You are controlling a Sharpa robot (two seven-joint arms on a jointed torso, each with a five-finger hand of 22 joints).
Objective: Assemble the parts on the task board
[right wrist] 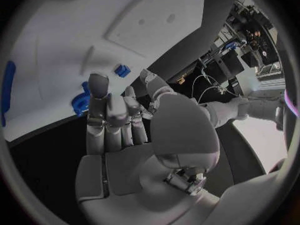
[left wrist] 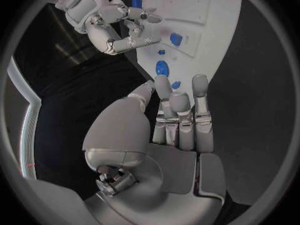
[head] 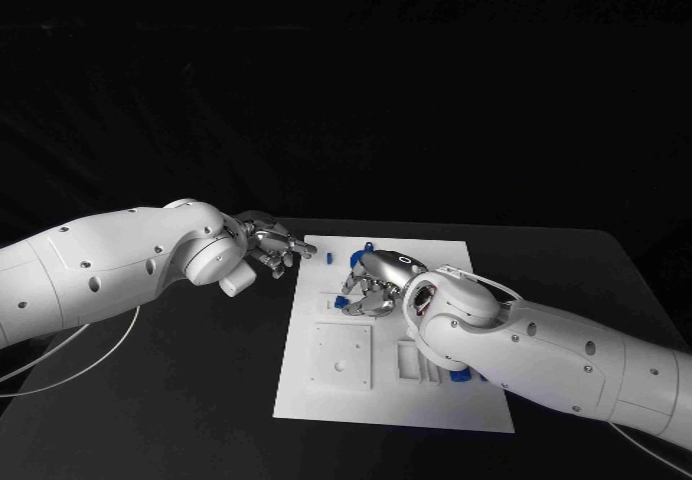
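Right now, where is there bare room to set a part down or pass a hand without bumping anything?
Free: black table beside the task board, below the left hand; also the strip beyond the board's far edge. Crowded: the board's far middle, where the right hand hovers over blue parts, and its near right, under the right arm.

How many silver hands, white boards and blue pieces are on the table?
Silver hands: 2, the left hand and the right hand
White task board: 1
Blue parts: 4 showing in the head view; the right hand may hide more
Total: 7
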